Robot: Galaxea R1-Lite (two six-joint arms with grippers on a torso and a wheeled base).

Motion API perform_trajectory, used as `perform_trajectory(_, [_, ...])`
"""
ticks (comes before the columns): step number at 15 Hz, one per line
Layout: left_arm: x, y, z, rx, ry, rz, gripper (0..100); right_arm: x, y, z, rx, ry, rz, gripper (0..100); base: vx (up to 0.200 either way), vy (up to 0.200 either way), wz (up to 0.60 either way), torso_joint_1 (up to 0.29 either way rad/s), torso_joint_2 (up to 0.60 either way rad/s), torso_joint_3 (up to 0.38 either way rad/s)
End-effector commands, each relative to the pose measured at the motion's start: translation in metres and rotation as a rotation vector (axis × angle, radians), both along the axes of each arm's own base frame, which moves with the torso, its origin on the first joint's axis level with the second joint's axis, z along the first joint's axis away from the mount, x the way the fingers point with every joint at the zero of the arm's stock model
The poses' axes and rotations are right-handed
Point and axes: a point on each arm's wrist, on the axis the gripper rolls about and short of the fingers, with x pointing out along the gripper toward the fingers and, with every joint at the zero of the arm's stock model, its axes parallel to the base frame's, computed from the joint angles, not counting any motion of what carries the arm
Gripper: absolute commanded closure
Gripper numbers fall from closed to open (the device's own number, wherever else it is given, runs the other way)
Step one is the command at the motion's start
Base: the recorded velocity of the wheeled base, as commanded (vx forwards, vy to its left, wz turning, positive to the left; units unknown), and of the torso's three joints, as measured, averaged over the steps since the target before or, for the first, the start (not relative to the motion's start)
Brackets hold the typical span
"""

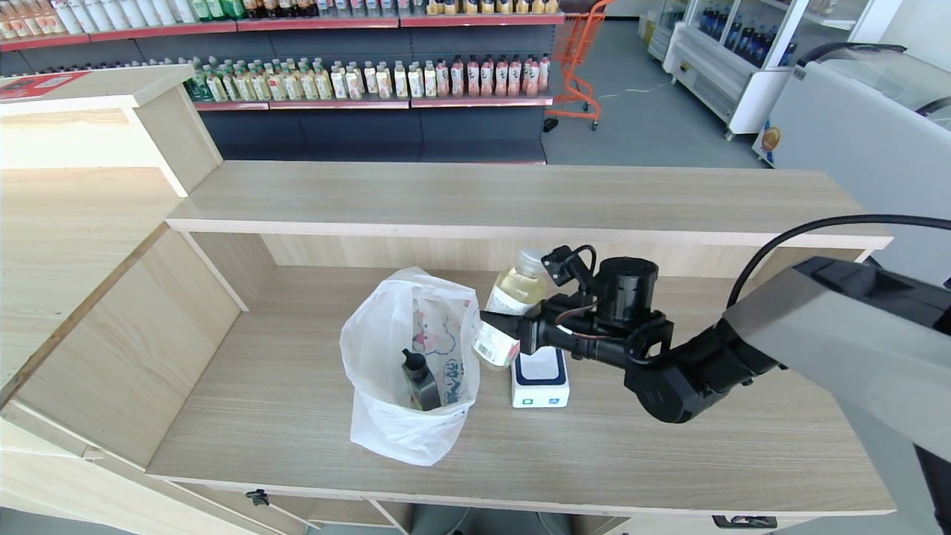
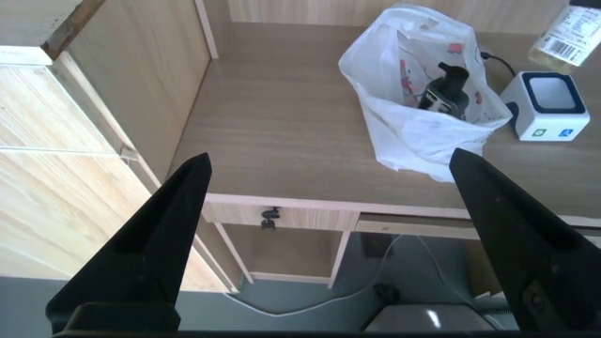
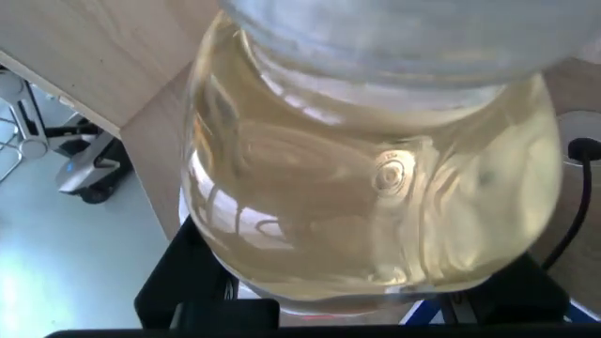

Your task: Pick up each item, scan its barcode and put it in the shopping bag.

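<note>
You have the pale bottle (image 1: 513, 291) tilted beside the scanner (image 1: 540, 380), at 3 o'clock from the shopping bag (image 1: 379, 334), clamped in the right gripper (image 1: 496, 327), its far finger hidden, while the left gripper (image 2: 331, 169) is spread apart, empty.

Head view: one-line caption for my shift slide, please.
Right gripper holds a tilted pale drink bottle close by the white scanner and the shopping bag, which has a dark bottle inside.

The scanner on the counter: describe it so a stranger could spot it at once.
On the wooden counter, find the white shopping bag. Just to its right sits the scanner: the only small white box, dark-framed on top.
</note>
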Motion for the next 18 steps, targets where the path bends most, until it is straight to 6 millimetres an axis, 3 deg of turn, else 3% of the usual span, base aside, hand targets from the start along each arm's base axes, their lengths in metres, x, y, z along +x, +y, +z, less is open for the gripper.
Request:
perform_trajectory(1, [0.0, 0.0, 0.0, 0.0, 0.002, 0.001, 0, 0.02, 0.017, -0.031, -0.05, -0.016, 0.018, 100, 0.0, 0.0, 0.0, 0.0, 0.0, 0.0])
perform_trajectory(12, [0.0, 0.0, 0.0, 0.0, 0.002, 0.001, 0, 0.059, 0.071, -0.058, -0.105, -0.173, 0.075, 100, 0.0, 0.0, 0.0, 0.0, 0.0, 0.0])
perform_trajectory(18, [0.0, 0.0, 0.0, 0.0, 0.002, 0.0, 0, 0.07, 0.085, -0.062, -0.1, -0.174, 0.089, 100, 0.0, 0.0, 0.0, 0.0, 0.0, 0.0])
